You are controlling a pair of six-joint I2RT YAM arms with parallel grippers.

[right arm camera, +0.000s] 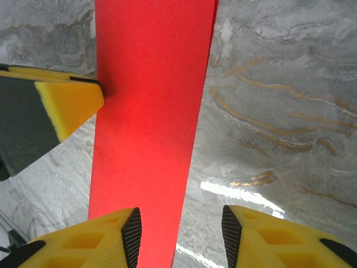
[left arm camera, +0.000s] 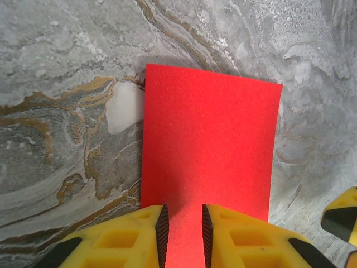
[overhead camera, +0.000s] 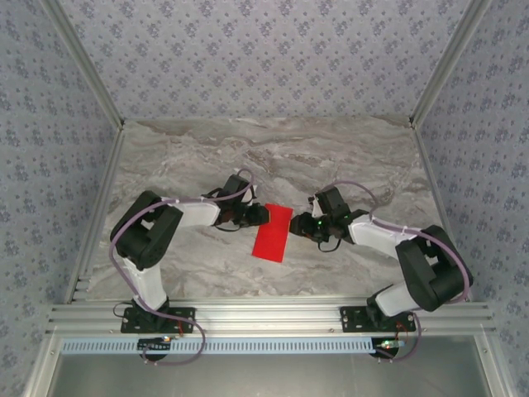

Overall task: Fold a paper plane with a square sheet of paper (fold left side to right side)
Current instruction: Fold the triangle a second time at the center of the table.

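Presently sheet of paper (overhead camera: pixel 271 233) flat — left pincer (left arm camera: pixel 182 216) barely parted, right pincer (right arm camera: pixel 181 220) wide astride its edge.

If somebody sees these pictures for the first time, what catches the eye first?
The bright red sheet of paper, a narrow rectangle, lies flat in the middle of the grey marble table. The yellow-fingered left gripper and right gripper stand at either side of it.

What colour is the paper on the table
The paper is plain bright red, clearest in the left wrist view.
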